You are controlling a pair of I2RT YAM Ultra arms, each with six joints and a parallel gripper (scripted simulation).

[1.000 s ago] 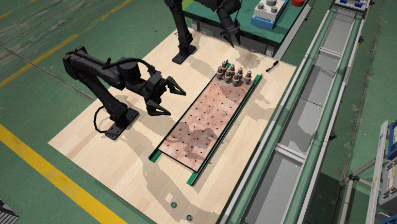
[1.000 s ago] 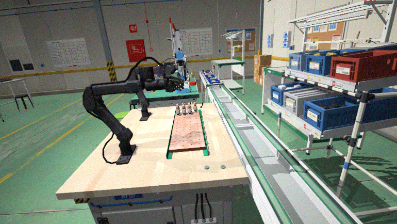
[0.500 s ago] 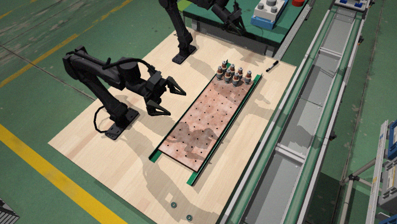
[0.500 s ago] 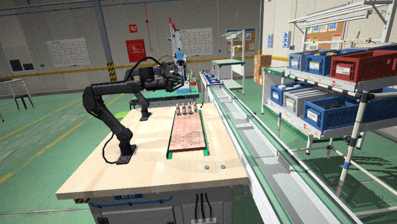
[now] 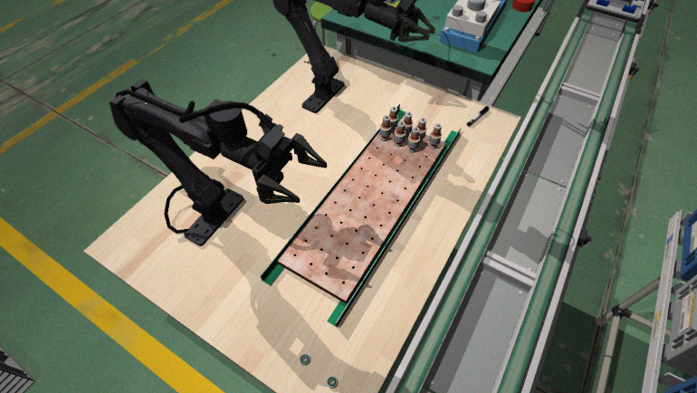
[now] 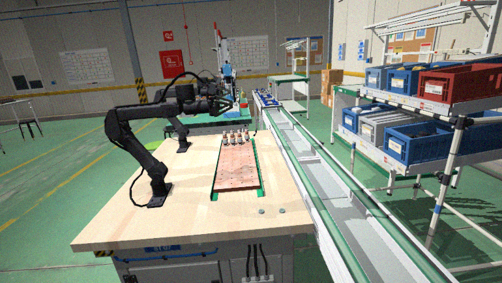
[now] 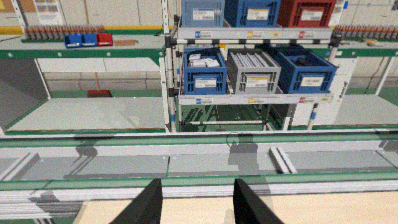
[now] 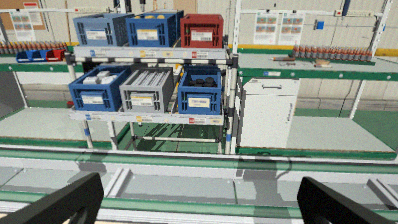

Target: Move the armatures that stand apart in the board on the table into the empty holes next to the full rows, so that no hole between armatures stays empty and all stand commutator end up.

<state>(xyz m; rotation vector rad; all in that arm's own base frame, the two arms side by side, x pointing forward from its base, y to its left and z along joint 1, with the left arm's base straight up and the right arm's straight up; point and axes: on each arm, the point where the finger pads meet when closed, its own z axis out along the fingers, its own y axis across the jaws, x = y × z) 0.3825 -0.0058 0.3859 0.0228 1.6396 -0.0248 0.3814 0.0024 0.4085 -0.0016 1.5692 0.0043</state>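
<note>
"Top view: seven motor armatures (image 5: 400, 134) (image 6: 232, 137) crowd the far end of the perforated board (image 5: 358, 195) (image 6: 236, 168), commutators up. Where does the job stand?"

"Near its finish, it seems. None plainly stands apart; they look like a full row of four with three beside it."

"And the grippers?"

"The left gripper (image 5: 421, 33) (image 7: 197, 188) hangs well away from the board, fingers partly spread, nothing between them. The right gripper (image 5: 312, 183) (image 6: 230, 105) (image 8: 200, 185) holds its fingers wide and empty."

"The next move?"

"Likely just parking the arms clear, after a check that every armature is fully seated."

"Anything else on the table?"

"Two green rails (image 5: 393, 225) (image 6: 260, 168), two small rings (image 5: 300, 359) (image 6: 261, 211) and one marker pen (image 5: 477, 116) (image 6: 255, 132)."
</note>
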